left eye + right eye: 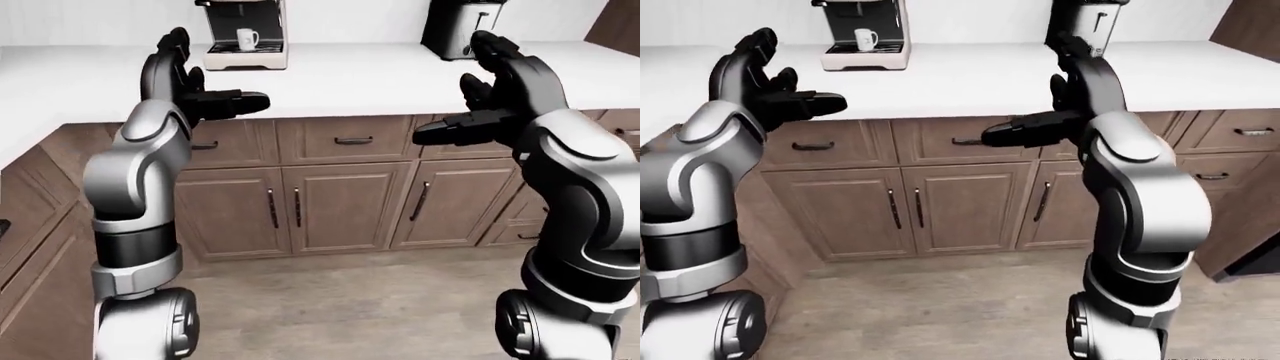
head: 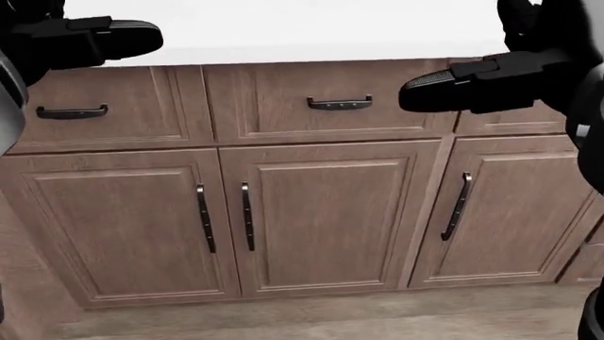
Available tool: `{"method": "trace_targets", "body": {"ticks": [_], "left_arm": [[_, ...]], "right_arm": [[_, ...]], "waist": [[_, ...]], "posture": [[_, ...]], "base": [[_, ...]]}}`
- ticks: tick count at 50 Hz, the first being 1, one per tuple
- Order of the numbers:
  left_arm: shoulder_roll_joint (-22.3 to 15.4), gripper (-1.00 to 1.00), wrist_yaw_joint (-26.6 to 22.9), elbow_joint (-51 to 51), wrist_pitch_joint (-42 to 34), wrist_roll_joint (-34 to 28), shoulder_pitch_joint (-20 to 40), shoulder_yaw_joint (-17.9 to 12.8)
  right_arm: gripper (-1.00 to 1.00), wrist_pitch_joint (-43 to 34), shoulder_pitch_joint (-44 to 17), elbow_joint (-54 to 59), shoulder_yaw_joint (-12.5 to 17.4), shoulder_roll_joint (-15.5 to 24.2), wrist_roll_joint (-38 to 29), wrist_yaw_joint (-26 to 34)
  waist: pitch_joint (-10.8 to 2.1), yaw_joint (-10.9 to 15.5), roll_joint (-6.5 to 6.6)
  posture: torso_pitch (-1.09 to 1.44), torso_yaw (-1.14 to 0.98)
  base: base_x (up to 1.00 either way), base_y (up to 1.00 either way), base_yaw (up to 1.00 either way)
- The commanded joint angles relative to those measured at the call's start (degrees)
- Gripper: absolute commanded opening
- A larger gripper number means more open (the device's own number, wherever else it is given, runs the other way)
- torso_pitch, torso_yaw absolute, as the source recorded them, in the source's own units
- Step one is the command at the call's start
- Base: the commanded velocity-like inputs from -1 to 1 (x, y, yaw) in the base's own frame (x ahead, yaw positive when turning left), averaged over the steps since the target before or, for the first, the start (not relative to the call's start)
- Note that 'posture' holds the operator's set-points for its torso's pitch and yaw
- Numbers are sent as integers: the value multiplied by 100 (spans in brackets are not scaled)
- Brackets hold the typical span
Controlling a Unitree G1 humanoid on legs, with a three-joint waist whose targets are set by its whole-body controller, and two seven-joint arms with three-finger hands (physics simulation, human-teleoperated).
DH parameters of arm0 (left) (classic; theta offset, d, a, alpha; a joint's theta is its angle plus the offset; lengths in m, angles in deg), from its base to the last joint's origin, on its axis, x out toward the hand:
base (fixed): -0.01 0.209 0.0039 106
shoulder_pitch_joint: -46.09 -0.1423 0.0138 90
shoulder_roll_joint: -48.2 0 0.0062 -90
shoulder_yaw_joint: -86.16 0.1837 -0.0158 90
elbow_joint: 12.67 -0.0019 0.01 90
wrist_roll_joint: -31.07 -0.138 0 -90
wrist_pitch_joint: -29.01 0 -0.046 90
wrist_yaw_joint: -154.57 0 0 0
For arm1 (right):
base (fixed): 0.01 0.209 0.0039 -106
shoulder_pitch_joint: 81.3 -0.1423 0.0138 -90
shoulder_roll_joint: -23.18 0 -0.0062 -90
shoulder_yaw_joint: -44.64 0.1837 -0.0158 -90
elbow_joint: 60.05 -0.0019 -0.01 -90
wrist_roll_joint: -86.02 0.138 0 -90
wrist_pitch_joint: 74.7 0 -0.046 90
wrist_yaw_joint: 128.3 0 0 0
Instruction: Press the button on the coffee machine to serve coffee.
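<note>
The coffee machine (image 1: pixel 243 34) stands at the top of the left-eye view on the white counter (image 1: pixel 340 79), against the wall. A white mug (image 1: pixel 247 38) sits on its drip tray. Its button does not show. My left hand (image 1: pixel 195 79) is raised and open, fingers spread, below and left of the machine and well short of it. My right hand (image 1: pixel 485 86) is raised and open too, far to the machine's right, in front of a dark toaster (image 1: pixel 460 28).
Brown cabinets with dark handles (image 2: pixel 338 103) run under the counter, with doors (image 2: pixel 326 219) below the drawers. The counter turns a corner at the left (image 1: pixel 25 127). Wood floor (image 1: pixel 340 300) lies between me and the cabinets.
</note>
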Motion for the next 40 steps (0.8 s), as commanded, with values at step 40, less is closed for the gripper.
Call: {"method": "trace_targets", "body": {"ticks": [40], "left_arm": [[-126, 100, -15, 149, 183, 33, 122, -76]], "right_arm": [[100, 279, -105, 18, -72, -81, -186, 43]], "waist": [[-275, -74, 315]], "posture": [[0, 0]], "base": [[21, 15, 0]]}}
